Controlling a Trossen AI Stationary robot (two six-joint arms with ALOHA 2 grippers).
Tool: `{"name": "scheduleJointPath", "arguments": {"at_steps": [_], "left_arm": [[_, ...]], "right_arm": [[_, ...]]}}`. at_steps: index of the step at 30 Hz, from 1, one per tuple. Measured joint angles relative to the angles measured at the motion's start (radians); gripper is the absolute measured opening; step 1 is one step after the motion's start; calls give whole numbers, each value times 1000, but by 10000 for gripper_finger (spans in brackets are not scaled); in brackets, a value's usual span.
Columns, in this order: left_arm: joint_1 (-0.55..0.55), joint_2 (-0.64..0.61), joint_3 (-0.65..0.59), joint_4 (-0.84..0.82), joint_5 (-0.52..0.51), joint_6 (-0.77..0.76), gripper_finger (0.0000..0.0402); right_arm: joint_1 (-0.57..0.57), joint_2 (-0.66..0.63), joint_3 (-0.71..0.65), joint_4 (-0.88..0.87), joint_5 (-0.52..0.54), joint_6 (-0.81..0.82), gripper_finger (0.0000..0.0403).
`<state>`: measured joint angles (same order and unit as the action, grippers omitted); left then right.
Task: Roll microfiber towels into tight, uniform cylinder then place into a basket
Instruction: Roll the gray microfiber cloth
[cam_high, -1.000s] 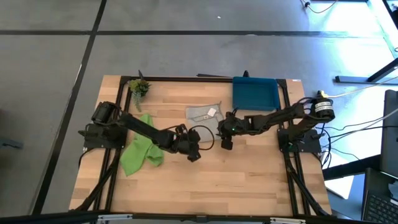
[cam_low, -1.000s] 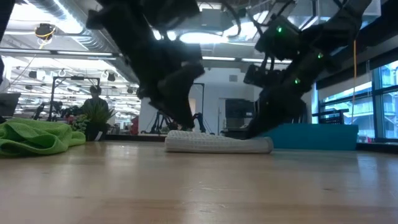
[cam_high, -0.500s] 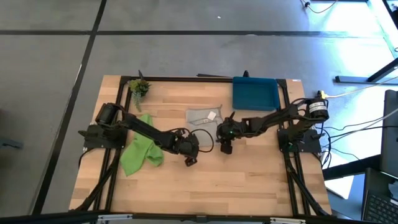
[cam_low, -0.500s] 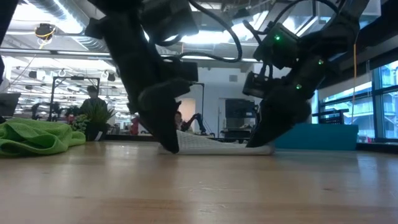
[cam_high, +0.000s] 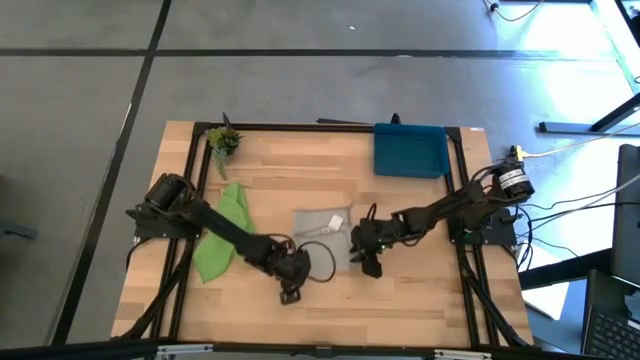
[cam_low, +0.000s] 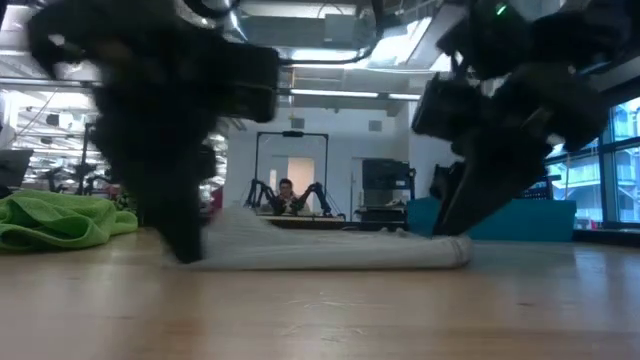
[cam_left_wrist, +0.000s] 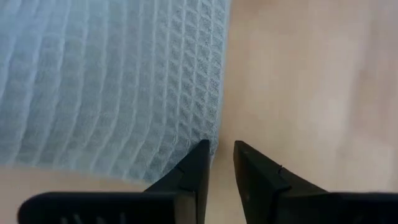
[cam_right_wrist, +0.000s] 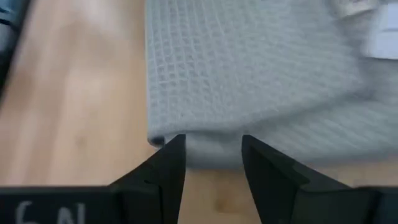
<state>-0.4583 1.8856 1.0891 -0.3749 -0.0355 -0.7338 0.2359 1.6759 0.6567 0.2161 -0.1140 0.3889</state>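
The light grey towel (cam_high: 322, 228) lies flat mid-table, its white tag (cam_high: 334, 222) facing up. My left gripper (cam_left_wrist: 221, 157) is at the towel's near left corner and my right gripper (cam_right_wrist: 212, 154) at its near right end; both are part open. In the low view the towel (cam_low: 330, 250) stretches between the left gripper (cam_low: 182, 240) and the right gripper (cam_low: 455, 215). The lime green towel (cam_high: 222, 232) lies crumpled at the table's left. The dark-blue basket (cam_high: 409, 150) stands at the far right. My left gripper has the grey towel's near left corner (cam_left_wrist: 212, 144) at its fingertips, coming steeply from above. The fingers (cam_left_wrist: 198, 163) hide the corner's tip. The rest of the towel lies on the table. My right gripper has the grey towel's near edge (cam_right_wrist: 211, 144), close to its right corner, between its two fingers. It slants down from the near right. The edge looks doubled over there. The towel lies on the table beyond the fingers.
A small potted plant (cam_high: 223, 140) stands at the far left corner. Black frame rails (cam_high: 190, 180) run along the table's sides. Bare wood (cam_high: 400, 310) lies between the grey towel and the near edge. A person (cam_low: 287, 190) sits in the room beyond.
Both grippers have gone toward the table's near edge, and both have turned. The grey towel has slid along the table with them, away from the basket, and still lies flat with its tag up. The green towel has stayed where it was.
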Motion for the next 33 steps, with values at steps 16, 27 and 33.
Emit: {"name": "scheduleJointPath", "arguments": {"at_steps": [16,27,33], "left_arm": [[-140,-39,76,-52,-255,20,71],[-186,-38,78,-48,-402,144,71],[-186,-38,78,-64,-408,142,71]], "right_arm": [[142,-24,76,34,94,-280,158],[200,-13,76,45,97,-561,158],[200,29,76,80,97,-657,158]]}}
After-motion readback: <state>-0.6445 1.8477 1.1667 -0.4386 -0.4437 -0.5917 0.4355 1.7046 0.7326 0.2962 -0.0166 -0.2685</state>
